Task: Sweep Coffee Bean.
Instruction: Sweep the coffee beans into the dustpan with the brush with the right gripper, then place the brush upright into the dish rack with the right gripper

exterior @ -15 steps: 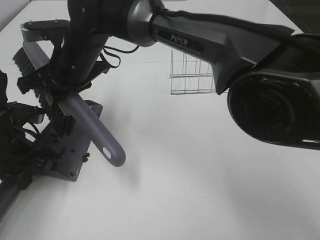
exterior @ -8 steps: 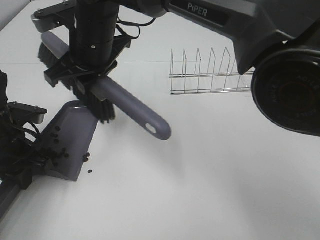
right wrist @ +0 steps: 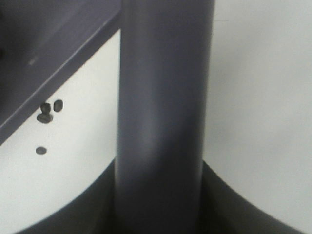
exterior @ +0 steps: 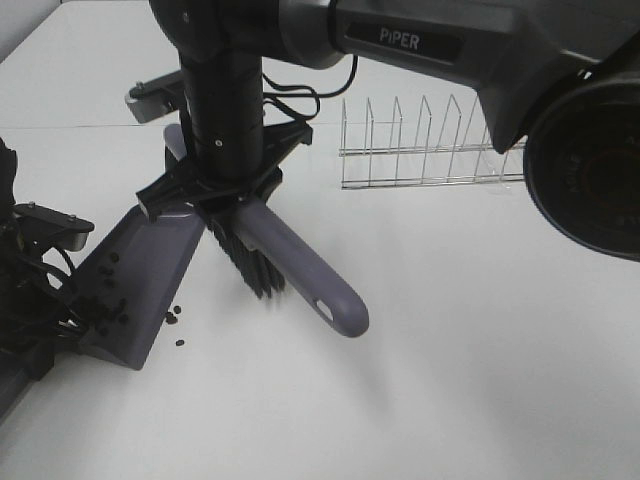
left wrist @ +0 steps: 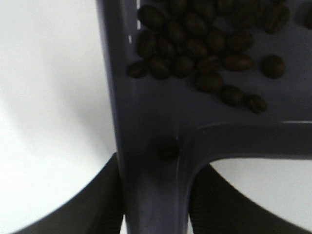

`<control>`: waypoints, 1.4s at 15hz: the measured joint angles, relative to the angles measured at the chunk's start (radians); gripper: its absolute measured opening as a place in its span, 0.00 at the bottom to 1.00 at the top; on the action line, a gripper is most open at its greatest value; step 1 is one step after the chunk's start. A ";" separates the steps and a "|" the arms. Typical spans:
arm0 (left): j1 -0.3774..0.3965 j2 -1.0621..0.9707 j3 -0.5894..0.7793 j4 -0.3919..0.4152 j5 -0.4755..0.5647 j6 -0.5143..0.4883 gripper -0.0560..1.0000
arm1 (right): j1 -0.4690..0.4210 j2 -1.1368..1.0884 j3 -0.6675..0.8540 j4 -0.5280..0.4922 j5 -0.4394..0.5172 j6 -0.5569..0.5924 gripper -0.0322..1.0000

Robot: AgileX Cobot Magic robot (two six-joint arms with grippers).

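Note:
My right gripper [exterior: 225,185] reaches across to the left and is shut on a grey-purple brush handle [exterior: 300,270]. Its black bristles [exterior: 250,265] hang just right of the dustpan's lip. The handle fills the right wrist view [right wrist: 163,97]. My left gripper [exterior: 60,330] is shut on the handle of the grey-purple dustpan [exterior: 150,260] at the left edge. Coffee beans [exterior: 108,310] lie in the pan, and the left wrist view shows them as a cluster [left wrist: 195,44]. A few loose beans [exterior: 176,320] lie on the table at the lip, and they also show in the right wrist view [right wrist: 48,112].
A wire dish rack [exterior: 420,150] stands at the back, right of centre. The white table [exterior: 420,380] spreads to the right and front. The right arm's big black body [exterior: 590,150] fills the upper right of the high view.
The brush has swung off the dustpan, right and toward the front, its bristles now beside the lip. The beans in the pan and the loose ones at the lip came into view.

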 joint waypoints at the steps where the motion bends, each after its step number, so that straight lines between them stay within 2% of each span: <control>1: 0.000 0.009 -0.003 0.001 0.004 0.000 0.38 | 0.000 0.000 0.055 0.081 -0.018 0.015 0.37; 2: 0.000 0.011 -0.006 0.001 0.007 0.000 0.38 | 0.000 0.000 0.067 0.096 -0.036 0.015 0.37; 5: 0.000 0.015 -0.008 0.000 0.010 0.003 0.38 | 0.000 -0.004 0.140 0.165 -0.208 0.022 0.37; 10: 0.000 0.015 -0.008 -0.006 0.010 0.003 0.38 | 0.000 -0.012 0.243 0.381 -0.488 0.023 0.37; 13: 0.000 0.015 -0.008 -0.013 0.011 0.006 0.38 | 0.000 -0.012 0.247 0.394 -0.624 0.023 0.37; 15: 0.000 0.015 -0.008 -0.013 0.011 0.012 0.38 | 0.000 -0.016 0.247 0.366 -0.721 0.023 0.37; 17: 0.000 0.015 -0.008 -0.013 0.011 0.015 0.38 | 0.000 -0.053 0.247 0.302 -0.731 0.023 0.37; 21: 0.000 0.015 -0.008 -0.020 0.011 0.015 0.38 | 0.000 -0.176 0.247 0.170 -0.632 0.023 0.37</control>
